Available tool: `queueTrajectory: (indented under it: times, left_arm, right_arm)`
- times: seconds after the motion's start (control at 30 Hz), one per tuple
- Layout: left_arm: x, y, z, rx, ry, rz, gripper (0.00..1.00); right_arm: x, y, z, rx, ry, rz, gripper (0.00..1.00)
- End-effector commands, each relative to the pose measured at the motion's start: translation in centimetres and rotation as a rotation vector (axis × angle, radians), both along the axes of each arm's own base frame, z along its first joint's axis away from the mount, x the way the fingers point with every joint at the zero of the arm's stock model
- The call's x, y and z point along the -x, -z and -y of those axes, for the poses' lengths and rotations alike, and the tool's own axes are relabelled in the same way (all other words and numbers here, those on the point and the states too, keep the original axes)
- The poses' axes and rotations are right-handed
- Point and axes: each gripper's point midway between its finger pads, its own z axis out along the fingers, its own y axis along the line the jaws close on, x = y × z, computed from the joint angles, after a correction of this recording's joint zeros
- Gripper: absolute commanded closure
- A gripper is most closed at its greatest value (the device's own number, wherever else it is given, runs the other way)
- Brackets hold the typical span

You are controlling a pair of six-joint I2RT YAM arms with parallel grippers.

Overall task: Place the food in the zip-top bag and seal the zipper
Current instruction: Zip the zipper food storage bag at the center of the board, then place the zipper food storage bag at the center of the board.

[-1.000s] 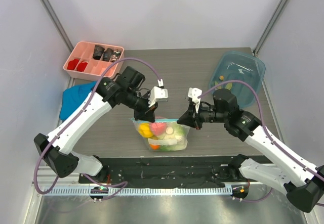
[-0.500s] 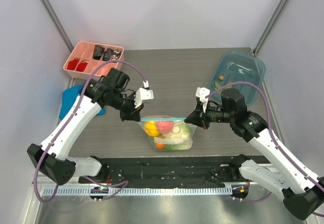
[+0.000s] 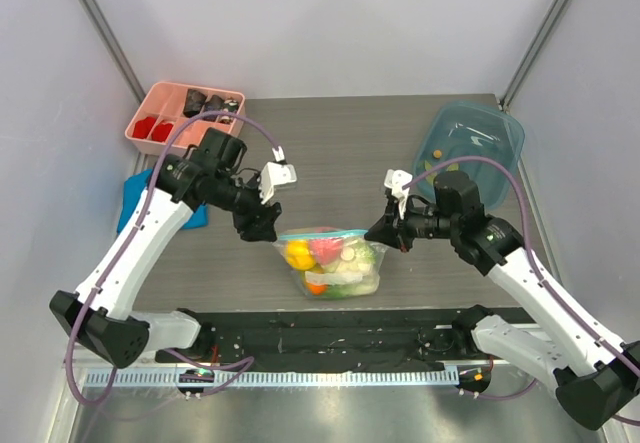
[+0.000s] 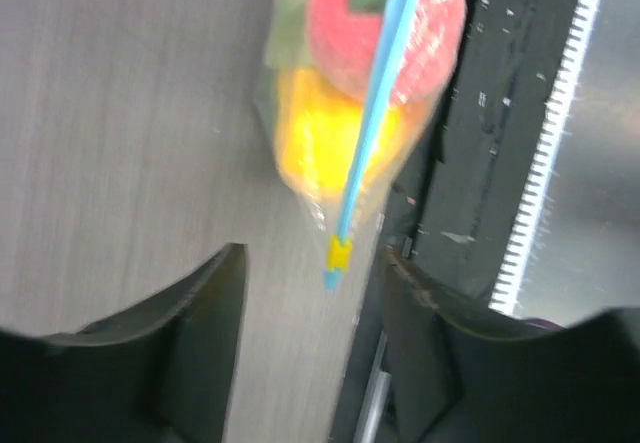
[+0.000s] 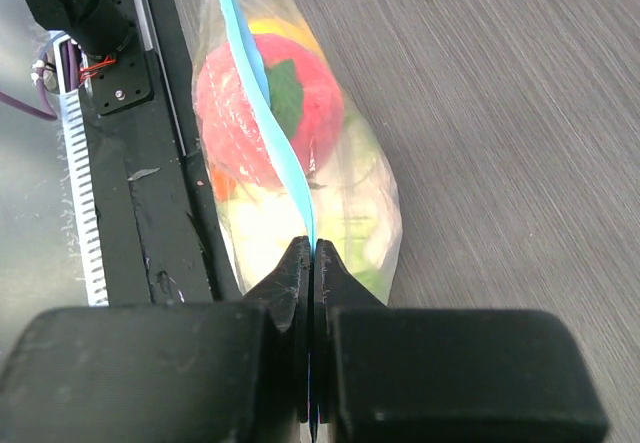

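Note:
The zip-top bag stands near the table's front edge with the food inside: a red fruit, a yellow fruit, an orange one and pale green cabbage. Its light-blue zipper runs along the top. My right gripper is shut on the zipper's right end. My left gripper is open at the bag's left end. The zipper's tip with a yellow tab lies loose just ahead of its fingers, touching neither.
A pink tray with dark and red pieces sits at the back left, with a blue cloth below it. At the back right is a teal bowl. A black strip runs along the front edge just in front of the bag.
My left gripper slid left along the zipper, then opened and let go of its left end. My right gripper stays shut on the right end.

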Motion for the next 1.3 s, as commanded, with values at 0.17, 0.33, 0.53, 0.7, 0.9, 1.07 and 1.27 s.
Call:
queueTrajectory:
  times: [0.17,0.33,0.53,0.7,0.9,1.07,1.27]
  left_arm:
    - [-0.7,-1.9,6.4,0.102,0.066,0.067,0.32]
    - [1.4,0.9,6.9,0.028,0.146,-0.004,0.53]
    - [4.5,0.0,6.2,0.017,0.22,-0.014,1.0]
    - [7.8,-3.8,5.7,0.112,0.255,-0.053,1.0]
    - [6.8,-3.8,6.1,0.085,0.231,-0.067,1.0]
    - [2.4,-0.2,6.0,0.056,0.117,-0.169,1.0]
    - [-5.4,3.8,4.3,0.023,-0.09,-0.186,1.0]
  right_arm:
    - [-1.0,-2.6,-0.9,-0.061,-0.015,0.058,0.99]
    - [-0.5,-3.0,-0.7,-0.054,-0.035,0.071,0.99]
    - [1.8,-3.5,-0.1,-0.036,-0.102,0.042,0.99]
    - [4.4,-5.9,0.2,-0.108,-0.105,-0.029,0.99]
    - [3.2,-6.1,-0.2,-0.12,-0.028,-0.105,0.99]
    - [-2.1,-2.4,-0.9,0.012,0.054,-0.072,0.99]
    - [-9.2,1.4,-0.5,0.077,0.195,-0.035,0.99]
